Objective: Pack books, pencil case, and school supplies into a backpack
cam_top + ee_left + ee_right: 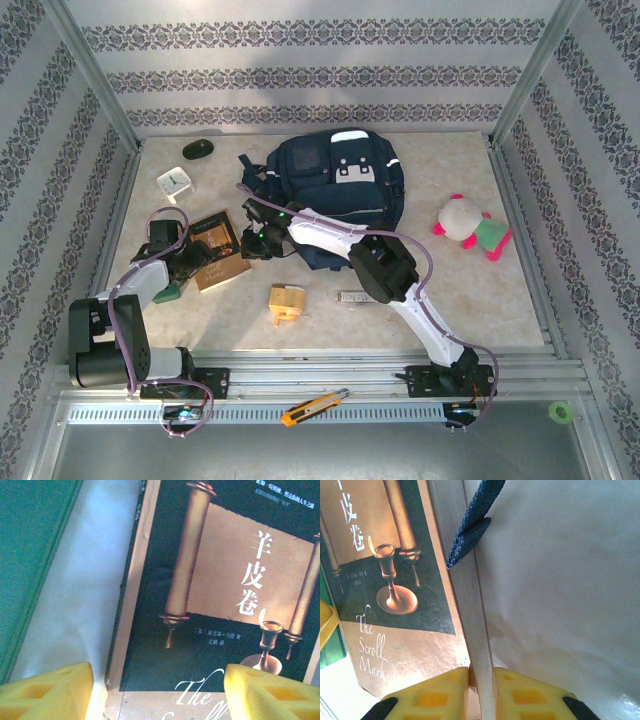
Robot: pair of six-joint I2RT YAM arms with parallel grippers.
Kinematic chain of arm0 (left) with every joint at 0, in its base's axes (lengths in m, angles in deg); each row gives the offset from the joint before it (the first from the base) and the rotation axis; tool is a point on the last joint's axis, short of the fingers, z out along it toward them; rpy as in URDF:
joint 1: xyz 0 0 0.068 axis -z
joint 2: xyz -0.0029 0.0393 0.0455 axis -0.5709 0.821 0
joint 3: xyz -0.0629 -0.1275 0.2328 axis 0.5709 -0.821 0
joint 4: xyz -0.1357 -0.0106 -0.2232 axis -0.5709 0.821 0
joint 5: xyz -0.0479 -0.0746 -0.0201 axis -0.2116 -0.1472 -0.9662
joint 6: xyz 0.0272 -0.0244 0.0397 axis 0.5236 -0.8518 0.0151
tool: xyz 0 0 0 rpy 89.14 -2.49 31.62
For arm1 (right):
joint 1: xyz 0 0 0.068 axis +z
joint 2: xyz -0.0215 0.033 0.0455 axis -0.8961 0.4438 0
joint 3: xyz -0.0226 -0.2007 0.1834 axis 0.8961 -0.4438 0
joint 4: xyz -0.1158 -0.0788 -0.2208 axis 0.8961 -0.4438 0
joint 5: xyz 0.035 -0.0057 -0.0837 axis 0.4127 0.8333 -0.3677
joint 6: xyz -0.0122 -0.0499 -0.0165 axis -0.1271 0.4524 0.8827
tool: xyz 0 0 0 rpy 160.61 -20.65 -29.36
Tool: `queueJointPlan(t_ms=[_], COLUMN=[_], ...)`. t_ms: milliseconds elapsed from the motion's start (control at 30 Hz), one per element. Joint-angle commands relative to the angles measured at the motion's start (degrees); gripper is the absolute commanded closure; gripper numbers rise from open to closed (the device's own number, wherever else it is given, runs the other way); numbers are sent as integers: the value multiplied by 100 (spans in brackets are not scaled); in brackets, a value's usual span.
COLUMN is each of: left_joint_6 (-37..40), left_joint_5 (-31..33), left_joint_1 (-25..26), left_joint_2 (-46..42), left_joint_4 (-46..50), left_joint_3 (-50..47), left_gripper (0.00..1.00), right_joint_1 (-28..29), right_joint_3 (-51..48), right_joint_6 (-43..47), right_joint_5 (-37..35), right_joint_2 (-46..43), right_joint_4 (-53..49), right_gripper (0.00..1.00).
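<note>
**Item: book** (222,262). Brown, with a dark cover showing a gold scroll and a candlestick. It sits on the bench (480,300) just left of the backpack (335,190), by the backpack's near left corner. Its long axis runs roughly away from the arm bases, leaning a little. The page edge is the long side facing the backpack, and a blue strap (470,525) hangs just beside that edge.

**Right jaws.** Nearly closed and pinched on the page edge close to the cover's bottom corner. One yellow finger (435,695) is on the cover side and the other is on the side toward the backpack.

**Left jaws.** Wide apart and holding nothing, over the book's long side away from the backpack. One finger (50,690) is above bare bench and the other is above the cover. A flat green item (30,555) lies farther from the backpack.

**Governing relation.** The backpack lies on the gripped side of the book, so the right arm is the nearer one and already has hold. The likely step is to lift the book by that edge and carry it to the backpack. Whether the backpack's mouth is open cannot be told.

**Unpacked.** A tan-yellow block (285,302) and a silver bar (355,297) lie on the bench on the backpack's near side, apart from each other.
</note>
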Motion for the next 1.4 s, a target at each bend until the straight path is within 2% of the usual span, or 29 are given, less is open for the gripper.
queueJointPlan(t_ms=[0, 400, 767, 933, 1200, 1267, 1367], left_joint_6=[19, -266, -573, -744, -833, -826, -644], left_joint_5=[257, -1037, -1745, -1860, -1907, -1857, -1530], left_joint_1=[-77, 93, 358, 389, 432, 451, 451], left_joint_2=[-43, 402, -756, -1092, -954, -927, -942], left_joint_4=[693, -357, -560, -716, -970, -939, -598], left_joint_3=[-144, -282, 32, 33, -100, -76, 25], left_gripper=[31, 40, 41, 41, 45, 50, 64], right_joint_1=[62, 54, 46, 36, 36, 32, 25], right_joint_3=[104, 220, 273, 272, 238, 230, 204], right_joint_6=[65, 50, 45, 39, 31, 17, 28], right_joint_5=[12, 180, 304, 331, 333, 327, 296], right_joint_2=[154, 281, 356, 366, 347, 347, 309], right_joint_4=[-270, -327, -357, -351, -329, -329, -321], right_gripper=[81, 82, 86, 86, 86, 86, 86])
